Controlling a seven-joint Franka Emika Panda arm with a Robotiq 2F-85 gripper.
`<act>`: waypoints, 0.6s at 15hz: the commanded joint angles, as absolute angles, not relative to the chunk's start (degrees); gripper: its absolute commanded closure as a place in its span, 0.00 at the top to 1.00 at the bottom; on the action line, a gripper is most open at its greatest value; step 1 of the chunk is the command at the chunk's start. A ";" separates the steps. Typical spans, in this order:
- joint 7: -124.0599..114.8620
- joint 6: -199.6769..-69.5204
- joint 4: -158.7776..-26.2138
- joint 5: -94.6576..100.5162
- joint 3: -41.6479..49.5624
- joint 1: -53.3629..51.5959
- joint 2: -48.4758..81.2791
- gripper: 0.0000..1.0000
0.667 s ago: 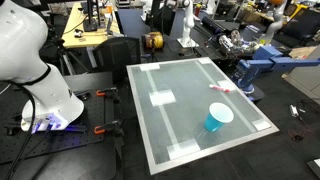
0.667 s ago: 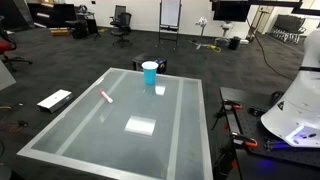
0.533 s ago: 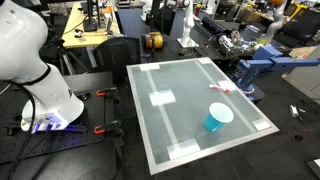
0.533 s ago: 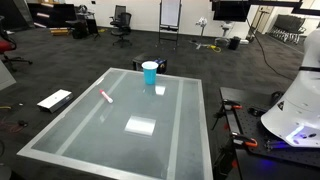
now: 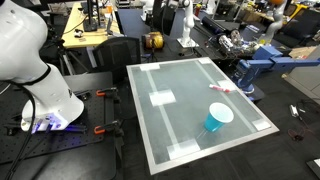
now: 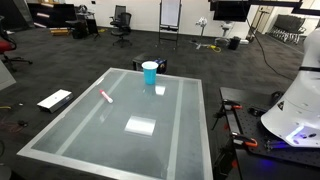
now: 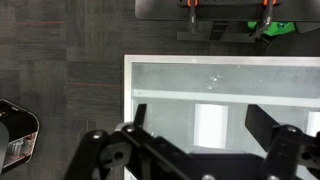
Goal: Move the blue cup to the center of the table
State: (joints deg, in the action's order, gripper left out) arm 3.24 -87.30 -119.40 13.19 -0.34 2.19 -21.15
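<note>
Wrist view: gripper [image 7: 198, 135] fills the bottom of the frame, dark linkages, jaws standing wide apart with nothing between them. Below it I see the table [image 7: 170, 80], pale glassy top with a light frame edge. A white light reflection shows on the glass in the gap between the jaws. Dark carpet lies to the left of the table edge. Two orange-handled clamps [image 7: 187, 10] sit on a black base at the top of the frame.

The gripper itself shows in only one exterior view, at the top edge. The white arm [image 5: 25, 45] shows too, rising out of the frame beside the table.

The blue cup [image 5: 217, 119] is not in the wrist view. In both exterior views it stands upright on the table, mouth up and white inside showing. It is close to one edge of the table, well away from the middle. In an exterior view the cup [image 6: 150, 72] stands at the far edge, with a small light reflection just beside it.

A pink marker [image 5: 220, 90] lies flat on the glass, apart from the cup. The light reflection shows on the glass well apart from the cup, and nothing rests on it.

A flat white board [image 6: 55, 100] lies on the carpet off the table's side.
</note>
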 commanded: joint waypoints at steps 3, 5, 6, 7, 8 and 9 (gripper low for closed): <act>8.62 -94.15 -115.44 12.96 2.07 1.60 -14.68 1.00; 11.08 -98.14 -114.28 13.10 2.95 1.86 -12.00 1.00; 12.62 -99.91 -113.49 13.12 3.50 2.03 -10.66 1.00; 14.28 -101.74 -112.68 12.49 4.08 2.10 -9.14 1.00; 15.82 -103.07 -111.57 12.16 4.60 2.27 -7.49 1.00; 17.59 -104.21 -110.42 11.76 5.07 2.40 -5.79 1.00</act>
State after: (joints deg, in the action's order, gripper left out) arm 12.71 -101.96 -115.18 13.09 3.82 2.06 -10.93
